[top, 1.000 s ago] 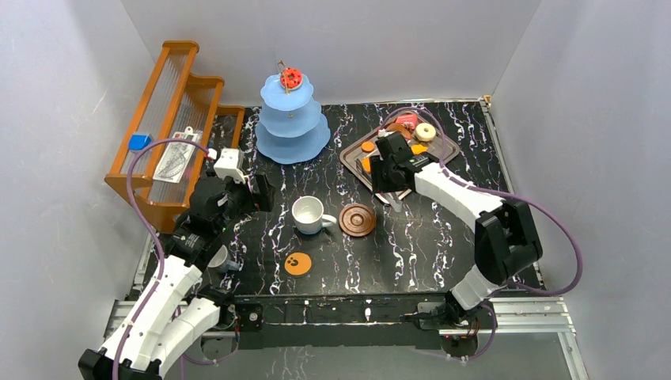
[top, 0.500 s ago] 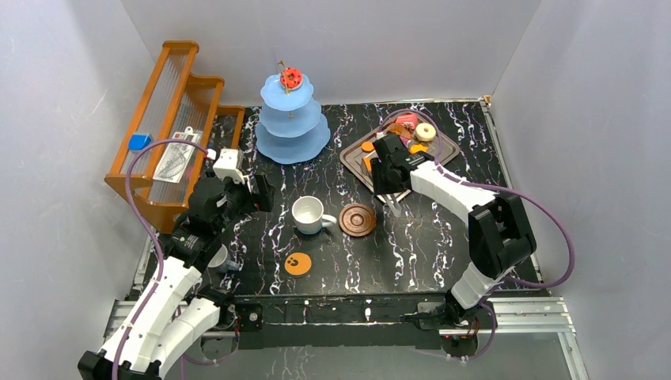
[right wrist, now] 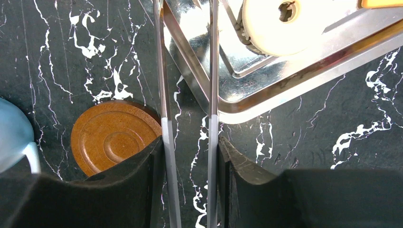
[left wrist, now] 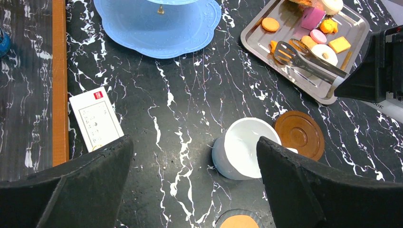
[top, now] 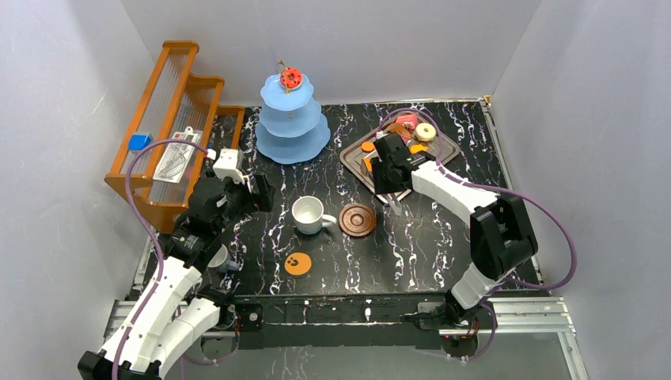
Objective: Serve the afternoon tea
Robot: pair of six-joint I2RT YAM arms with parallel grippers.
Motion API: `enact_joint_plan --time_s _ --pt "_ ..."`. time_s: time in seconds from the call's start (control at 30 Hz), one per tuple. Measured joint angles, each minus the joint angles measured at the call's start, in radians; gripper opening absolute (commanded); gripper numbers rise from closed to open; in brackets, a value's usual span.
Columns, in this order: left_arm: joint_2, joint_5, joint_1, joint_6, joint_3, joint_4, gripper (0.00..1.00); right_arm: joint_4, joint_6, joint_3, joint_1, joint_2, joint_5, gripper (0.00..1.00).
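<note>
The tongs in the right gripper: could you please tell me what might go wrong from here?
1. The right gripper holds the tongs only by squeezing their two thin arms, so they could twist or slip out.
2. The tongs cross the rim of the tray low; a careless move might catch it and jolt what it holds.
3. The white donut appears to lie beside the tongs, not between them, so closing may only nudge it.

Wide left pincer, clamped right pincer

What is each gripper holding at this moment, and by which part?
The right gripper holds metal tongs, pads pressing both arms toward the handle end, tips in the silver tray. The left gripper is open and holds nothing.
</note>
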Motion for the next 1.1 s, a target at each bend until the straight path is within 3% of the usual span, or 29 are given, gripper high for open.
enact_joint_plan --time_s 1.1 --pt "-0.013 -0.017 0.000 0.006 0.000 0.000 0.98 -0.036 -0.039 0.124 0.005 -0.106 -0.045 0.26"
